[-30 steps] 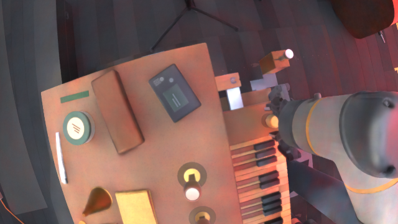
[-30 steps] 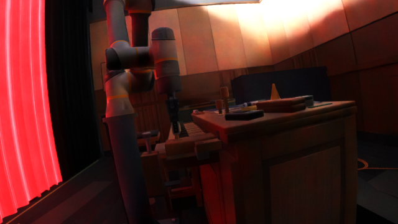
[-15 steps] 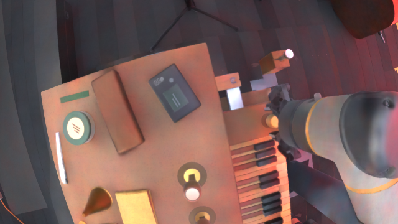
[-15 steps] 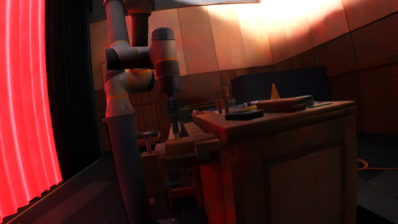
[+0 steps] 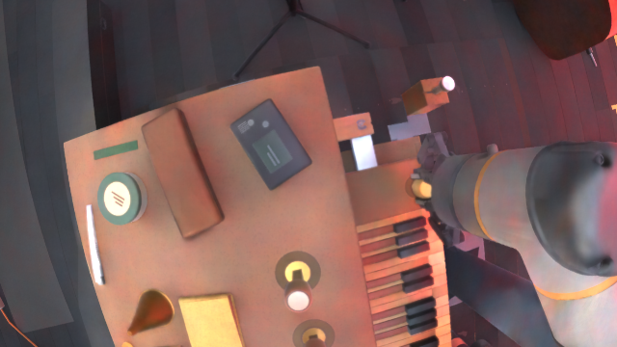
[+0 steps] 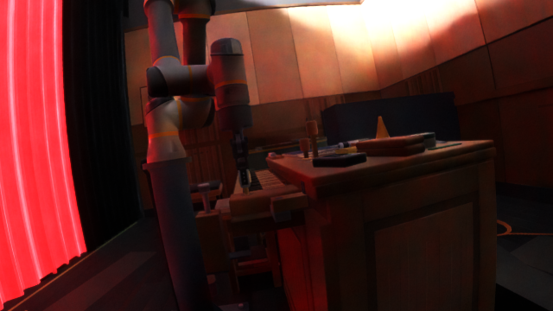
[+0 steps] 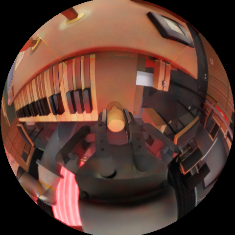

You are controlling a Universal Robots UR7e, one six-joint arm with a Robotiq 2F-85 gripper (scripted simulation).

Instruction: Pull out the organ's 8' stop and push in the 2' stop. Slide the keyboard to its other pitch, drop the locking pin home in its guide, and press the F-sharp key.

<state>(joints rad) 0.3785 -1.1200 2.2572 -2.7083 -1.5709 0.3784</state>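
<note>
The keyboard's yellow knob (image 7: 115,119) is half covered by the arm from the side camera (image 5: 421,189). It stands on the plain wooden block at the end of the keyboard (image 5: 402,279), and my gripper (image 7: 115,118) is closed around it. The keys run away from the knob along the organ's front edge. The locking pin (image 5: 447,83) with its white head sticks out of a wooden block beyond the keyboard's end. On the organ top, one stop (image 5: 298,289) with a white cap stands tall out of its yellow ring. A second stop (image 5: 314,337) sits at the frame's edge, mostly cut off.
A stand's legs (image 5: 294,29) spread on the dark floor behind the organ. On the organ top lie a dark tablet (image 5: 270,143), a brown case (image 5: 182,172), a round green disc (image 5: 119,198), a white pen (image 5: 95,245), a brass cone (image 5: 152,311) and a yellow pad (image 5: 208,320).
</note>
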